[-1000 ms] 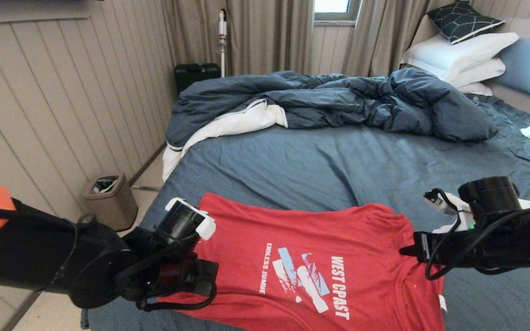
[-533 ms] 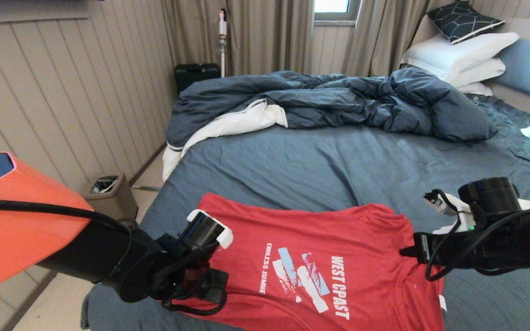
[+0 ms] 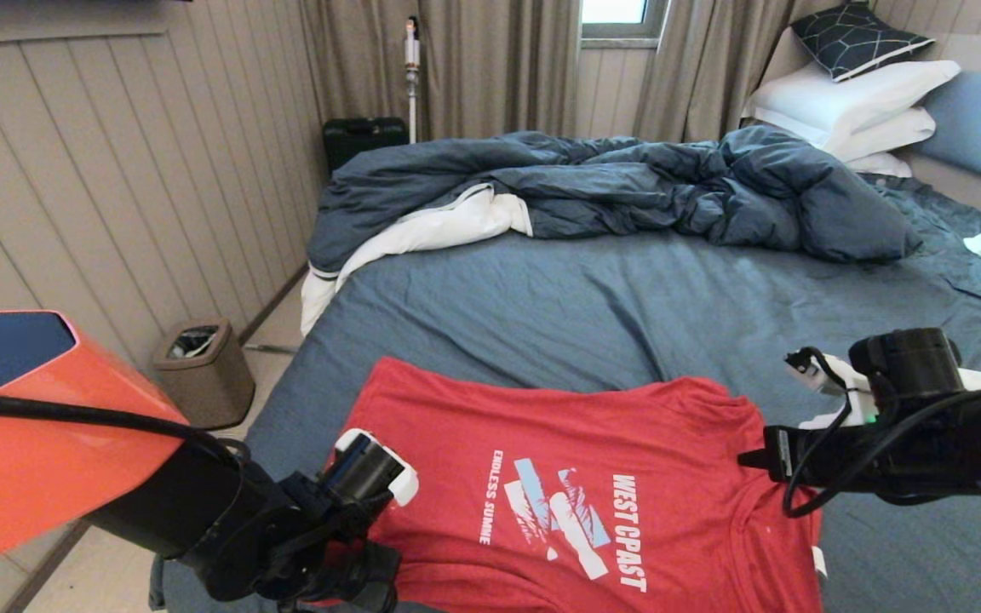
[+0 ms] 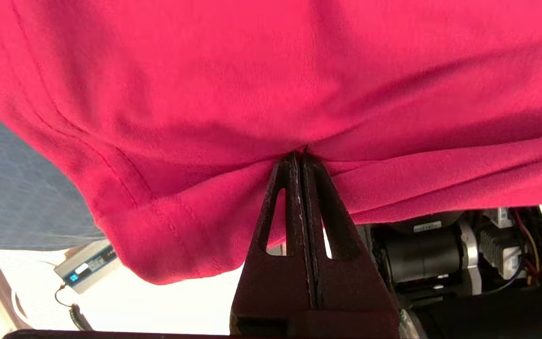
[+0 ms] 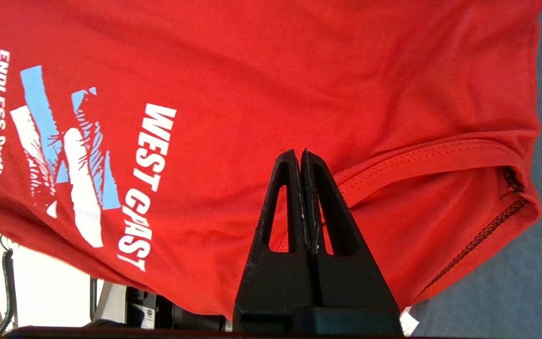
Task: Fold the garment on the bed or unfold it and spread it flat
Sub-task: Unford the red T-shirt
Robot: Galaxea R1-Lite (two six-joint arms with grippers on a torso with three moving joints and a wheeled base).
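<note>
Red knit cloth pinched flat between black fingers (image 4: 294, 188) of left gripper (image 4: 301, 157), jaws pressed together with a fold of the garment (image 3: 593, 477) caught at the tips, near the hem corner. At right gripper (image 5: 300, 157): fingers (image 5: 313, 197) closed, empty, above the fabric beside the stitched collar band, print reading WEST COAST just beside. Garment lying print-up across the near edge of the bed (image 3: 593, 306), hem end toward the robot's left, collar end toward its right, near side drooping off the mattress. Left gripper (image 3: 371, 570) low at the near-left corner; right gripper (image 3: 754, 464) level at the collar side. Rumpled duvet (image 3: 610, 187) well apart, toward the far side; pillows (image 3: 848, 102) at the headboard. Step in hand, by judgement: spreading flat or drawing up a fold with only the hem end held. Best done with even tension once both grips hold, both ends moved together, cloth kept clear of the mattress edge. Wrist views: pinch point and seam detail, hidden behind the arms in the head view. Head view only: overall lay of the garment and its place on the bed.
</note>
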